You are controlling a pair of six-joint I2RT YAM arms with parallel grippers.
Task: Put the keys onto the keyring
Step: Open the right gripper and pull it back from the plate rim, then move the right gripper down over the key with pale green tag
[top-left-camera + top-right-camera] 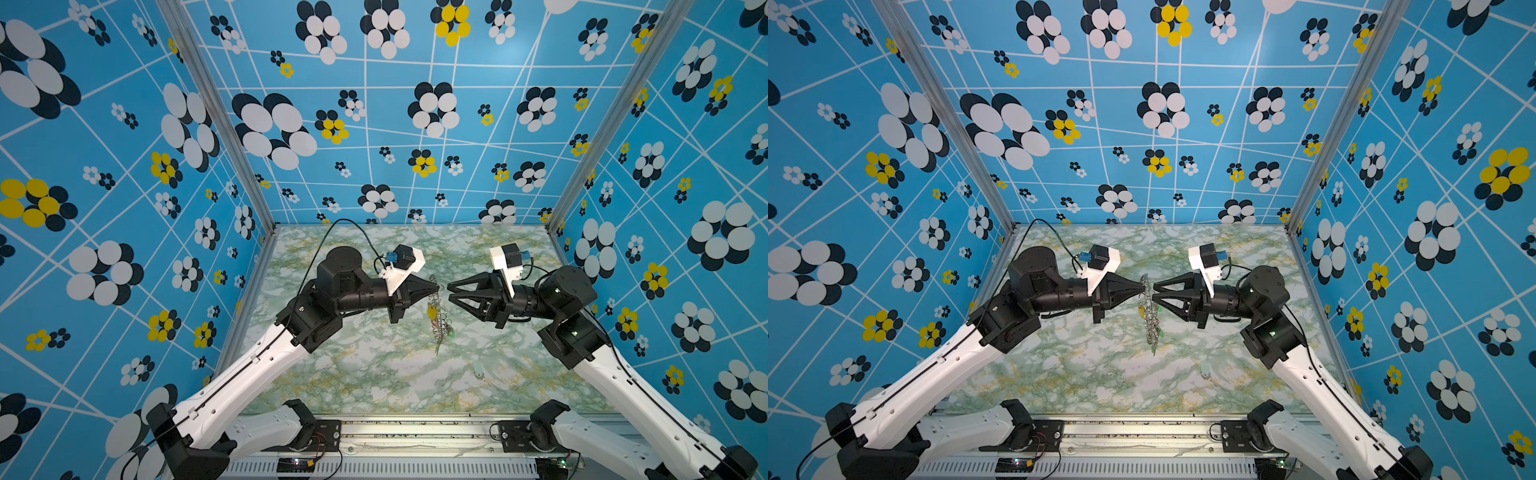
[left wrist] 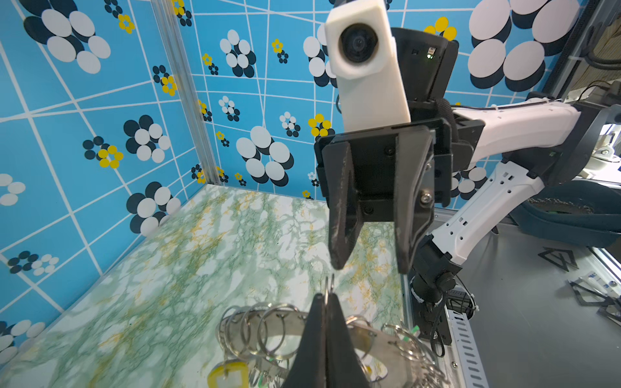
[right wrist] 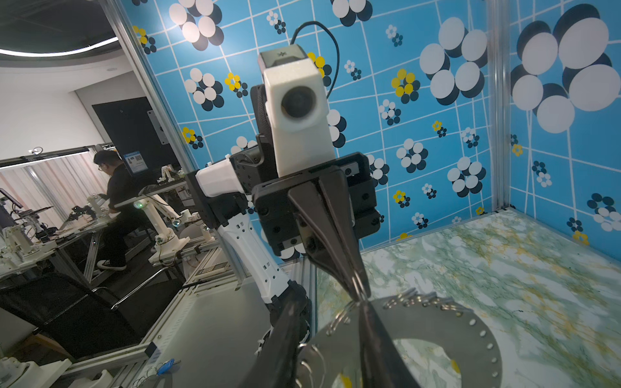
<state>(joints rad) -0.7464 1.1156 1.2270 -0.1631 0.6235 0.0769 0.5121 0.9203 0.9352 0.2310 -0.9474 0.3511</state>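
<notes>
we see the desk [image 1: 353, 386] with open marble toward its front and back edges. the left gripper [image 1: 436, 287] has its jaws pressed together on the upper rim of the keyring [image 1: 439, 323], which hangs edge-on over mid-desk. the right gripper [image 1: 449, 292] sits just beside that rim, jaws spread. a yellow-tagged key [image 1: 432, 310] hangs on the keyring; a pale mint key [image 1: 478, 368] lies well apart, nearer the front edge.

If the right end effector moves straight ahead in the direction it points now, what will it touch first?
Most likely the keyring, hanging just ahead of the right end effector and held by the left end effector. Its upper wire loops seem nearest, though depth is unclear.
</notes>
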